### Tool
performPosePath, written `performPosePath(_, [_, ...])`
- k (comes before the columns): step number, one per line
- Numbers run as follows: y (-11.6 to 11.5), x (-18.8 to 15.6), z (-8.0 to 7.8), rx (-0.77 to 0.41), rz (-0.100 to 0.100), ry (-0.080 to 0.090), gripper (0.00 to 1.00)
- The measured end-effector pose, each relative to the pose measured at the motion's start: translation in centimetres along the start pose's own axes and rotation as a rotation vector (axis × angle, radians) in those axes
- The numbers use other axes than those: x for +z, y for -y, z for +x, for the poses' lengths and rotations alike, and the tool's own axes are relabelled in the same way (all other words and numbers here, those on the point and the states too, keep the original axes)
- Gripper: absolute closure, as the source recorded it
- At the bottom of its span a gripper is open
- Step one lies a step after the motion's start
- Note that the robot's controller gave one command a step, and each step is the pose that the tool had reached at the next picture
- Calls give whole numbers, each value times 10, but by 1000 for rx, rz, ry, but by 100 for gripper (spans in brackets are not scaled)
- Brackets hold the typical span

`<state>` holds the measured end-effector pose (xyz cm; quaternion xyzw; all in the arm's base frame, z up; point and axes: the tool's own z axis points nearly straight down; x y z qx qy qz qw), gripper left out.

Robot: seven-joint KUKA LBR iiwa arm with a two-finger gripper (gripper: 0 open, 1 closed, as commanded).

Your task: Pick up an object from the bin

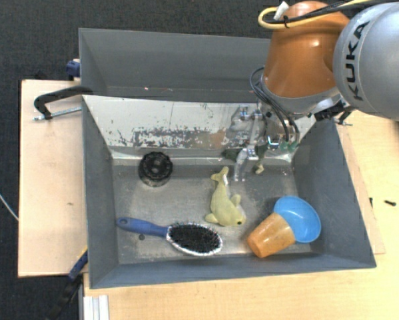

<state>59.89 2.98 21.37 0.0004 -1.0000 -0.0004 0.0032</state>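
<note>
Your silver-grey KUKA arm (379, 52) comes in from the upper right of the camera view, its last link bending down and to the left. A glossy, rounded orange cover (299, 52) wraps the wrist. You can see a yellow cable (319, 11) looped over the cover's top and dark cables (269, 105) hanging under its rim. Beneath them your slim metal tool (249, 164) points downward, slightly left of the cover's centre.

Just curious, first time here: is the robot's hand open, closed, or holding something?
Hand: cannot be told; it hangs by the tail of the yellow dolphin toy.
</note>
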Motion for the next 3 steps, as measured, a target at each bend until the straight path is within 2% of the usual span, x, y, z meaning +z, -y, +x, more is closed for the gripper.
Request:
performPosePath(1, [1,135,15,-168,0,10,0])
performPosePath(2, [0,133,15,-169,-1,6,100])
performPosePath(3, [1,-32,0,-158,1,23,100])
